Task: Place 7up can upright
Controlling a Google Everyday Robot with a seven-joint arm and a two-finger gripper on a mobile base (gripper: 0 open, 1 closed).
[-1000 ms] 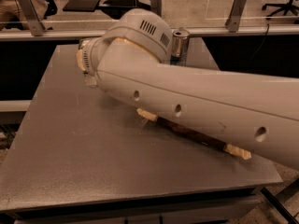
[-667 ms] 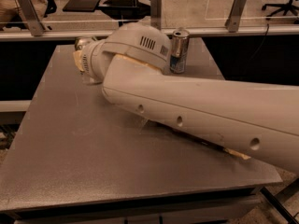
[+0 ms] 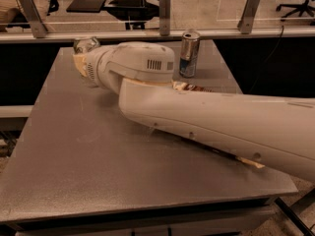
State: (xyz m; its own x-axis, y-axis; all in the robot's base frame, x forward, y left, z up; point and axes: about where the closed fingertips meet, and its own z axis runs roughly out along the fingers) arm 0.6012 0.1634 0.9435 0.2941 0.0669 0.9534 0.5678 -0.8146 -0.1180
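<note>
Your gripper (image 3: 80, 62) sits at the far left corner of the table (image 3: 74, 171), mostly hidden behind the wrist (image 3: 133, 68); you cannot tell whether it is open or closed. You see the 7up can (image 3: 86, 44) only as a shiny silver end right at the gripper. Farther right, a slim can (image 3: 189, 53) stands upright behind the arm (image 3: 221, 122).

Across the table (image 3: 64, 181), from near right to far left: the arm (image 3: 221, 122). At its far-left end, near the rear left corner: the gripper (image 3: 80, 63), the 7up can (image 3: 86, 44) right against it. Behind the arm, upright by the rear edge: a second can (image 3: 189, 53). Under the arm, flat on the table: a packet (image 3: 189, 87).
</note>
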